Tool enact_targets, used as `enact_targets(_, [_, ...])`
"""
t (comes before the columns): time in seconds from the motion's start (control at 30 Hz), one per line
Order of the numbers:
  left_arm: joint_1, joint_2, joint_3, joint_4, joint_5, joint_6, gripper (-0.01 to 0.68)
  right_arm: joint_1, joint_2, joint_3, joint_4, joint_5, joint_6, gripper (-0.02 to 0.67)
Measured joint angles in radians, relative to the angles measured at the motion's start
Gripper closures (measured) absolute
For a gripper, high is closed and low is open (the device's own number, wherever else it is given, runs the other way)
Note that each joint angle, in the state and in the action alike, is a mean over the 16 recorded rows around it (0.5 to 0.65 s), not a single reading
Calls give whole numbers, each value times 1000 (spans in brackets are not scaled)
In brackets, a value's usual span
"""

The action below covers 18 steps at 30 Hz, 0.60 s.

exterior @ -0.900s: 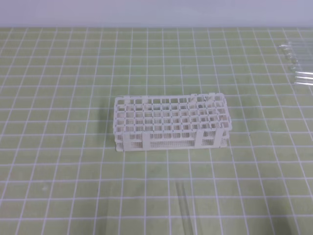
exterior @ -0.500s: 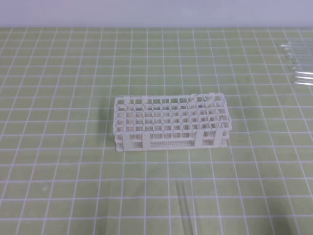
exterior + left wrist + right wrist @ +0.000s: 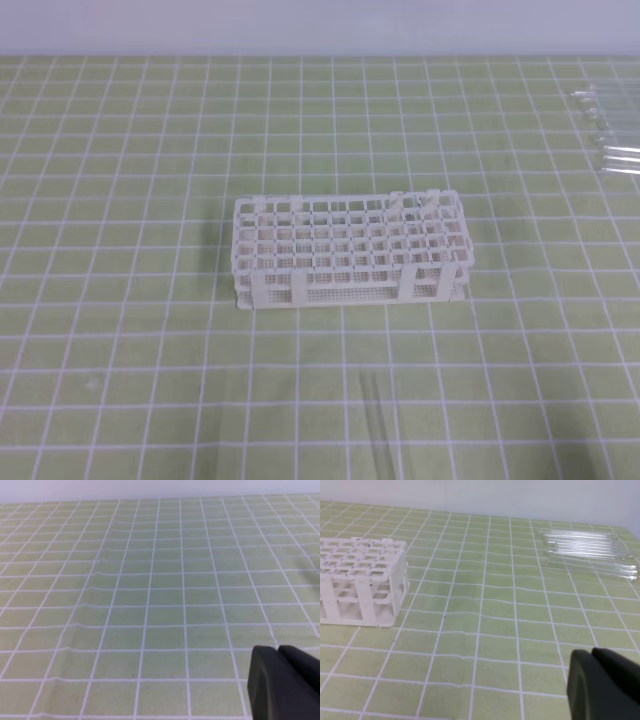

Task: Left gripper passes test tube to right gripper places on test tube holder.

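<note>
Nothing shifted across the exterior high frames: test tube holder (image 3: pixel 350 252) sits unmoved mid-mat, no arm entering that view.

Test tube (image 3: pixel 378 425) lies flat on green grid mat (image 3: pixel 120 330), in front of the holder toward the near edge, well apart from it, lengthwise roughly pointing at the holder; lower end cut off by the frame edge. Bunch of clear tubes (image 3: pixel 590 550) lies far behind and to the right of the holder, not part of the job.

Left gripper (image 3: pixel 285 682) seen only as a dark corner in its wrist view; cannot tell whether apart or together. Same for right gripper (image 3: pixel 602 685): black edge only, state not readable.

Handling judgement: thin glass, light, stiff, slippery, prone to roll and to crack under a hard pinch. Best taken across the barrel near mid-length with gentle closure, leaving one end free for the handover.

Task not yet started.
</note>
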Motion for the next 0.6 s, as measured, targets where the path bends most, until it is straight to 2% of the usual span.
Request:
enact_targets(0.27, [0, 0, -1, -39, -62, -46, 673, 0, 0, 0, 0, 0, 0, 651])
enact_targets(0.6, [0, 0, -3, -245, -173, -318, 673, 0, 0, 0, 0, 0, 0, 651])
